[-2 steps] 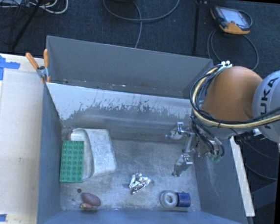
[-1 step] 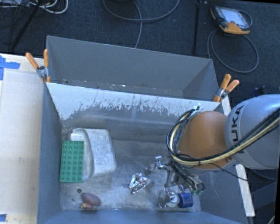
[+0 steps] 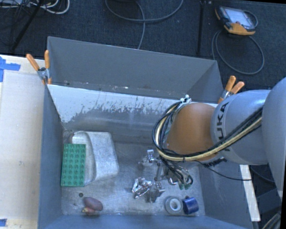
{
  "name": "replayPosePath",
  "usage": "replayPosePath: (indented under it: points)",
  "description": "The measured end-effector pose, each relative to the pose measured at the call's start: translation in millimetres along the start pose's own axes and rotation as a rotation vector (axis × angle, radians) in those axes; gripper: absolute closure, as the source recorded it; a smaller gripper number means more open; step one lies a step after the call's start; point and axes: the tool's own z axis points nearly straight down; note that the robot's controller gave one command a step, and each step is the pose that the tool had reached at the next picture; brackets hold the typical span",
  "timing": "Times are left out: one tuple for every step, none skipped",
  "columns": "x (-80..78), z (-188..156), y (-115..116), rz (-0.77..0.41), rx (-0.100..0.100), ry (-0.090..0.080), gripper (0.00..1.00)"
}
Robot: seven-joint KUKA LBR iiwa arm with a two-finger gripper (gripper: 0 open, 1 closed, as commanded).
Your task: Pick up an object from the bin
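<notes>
My gripper shows as shiny metal parts low over the bin floor, right of centre, below the arm's wrist. Just to its right lie a small grey tape roll and a dark blue cylinder, side by side near the front wall. Neither one touches the gripper. Whether anything is inside the gripper is hidden by its own metalwork.
A green studded plate leans against a white block on the left side of the bin. A brownish pebble-like lump lies at the front left. Bare floor separates the white block from the gripper.
</notes>
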Motion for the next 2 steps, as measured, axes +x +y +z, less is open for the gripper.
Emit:
replayPosePath:
  points:
    - [-2.5, -3, 0, -0.002, 0.000, -0.011, 1.00]
    - [17.3, -144, -25, -0.002, 0.000, -0.009, 1.00]
